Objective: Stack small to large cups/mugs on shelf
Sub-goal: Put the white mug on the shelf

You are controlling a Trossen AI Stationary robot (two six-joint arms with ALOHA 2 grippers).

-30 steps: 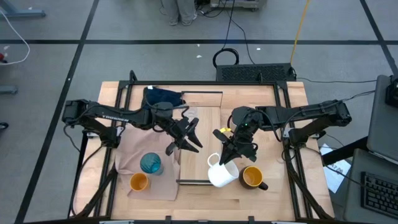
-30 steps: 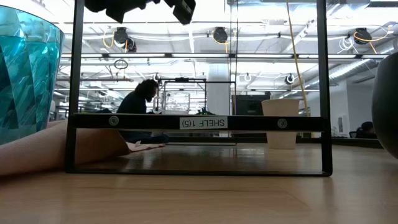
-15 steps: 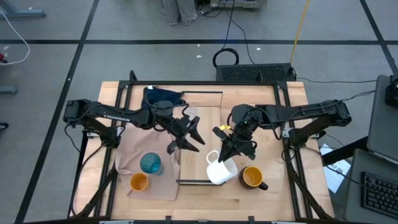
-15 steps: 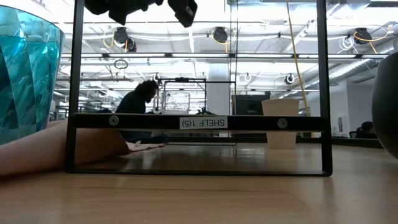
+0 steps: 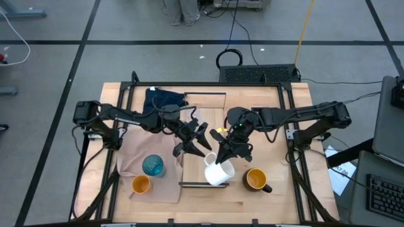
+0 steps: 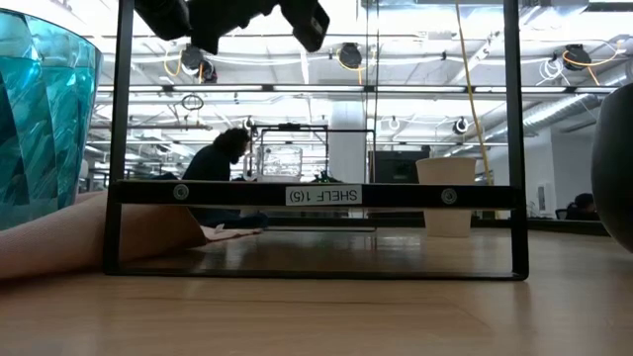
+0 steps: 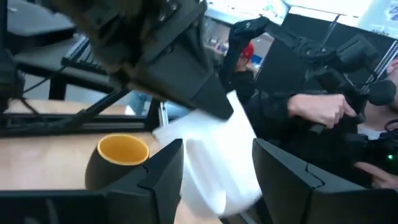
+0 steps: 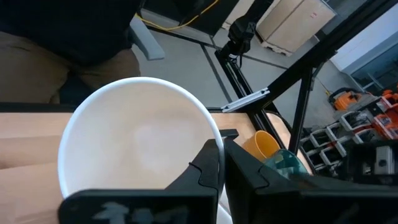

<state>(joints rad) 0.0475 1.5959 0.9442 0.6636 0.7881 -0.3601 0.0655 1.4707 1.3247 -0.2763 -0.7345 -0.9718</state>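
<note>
My right gripper is shut on a white mug, which hangs over the near end of the black-framed shelf. My left gripper stands open just left of the mug. In the left wrist view its fingers flank the mug, and I see no touch. A teal ribbed tumbler and a small orange cup stand on the beige cloth at the near left. A dark-handled orange mug stands at the near right. A beige cup shows behind the shelf frame. My right gripper pinches the white mug's rim, with one finger inside the mug and the other outside. The fingers slant down from the table's right. The mug hangs tilted below them, its mouth toward the gripper, lifted clear.
A dark blue cloth lies at the far left of the shelf. Black frame rails run along both table sides. The beige cloth covers the near left. A person sits in the room beyond the table.
My right gripper has carried the white mug toward the table's left and a little down, the mug still tilted in the hold. My left gripper has moved down and toward the mug, rolling slightly.
</note>
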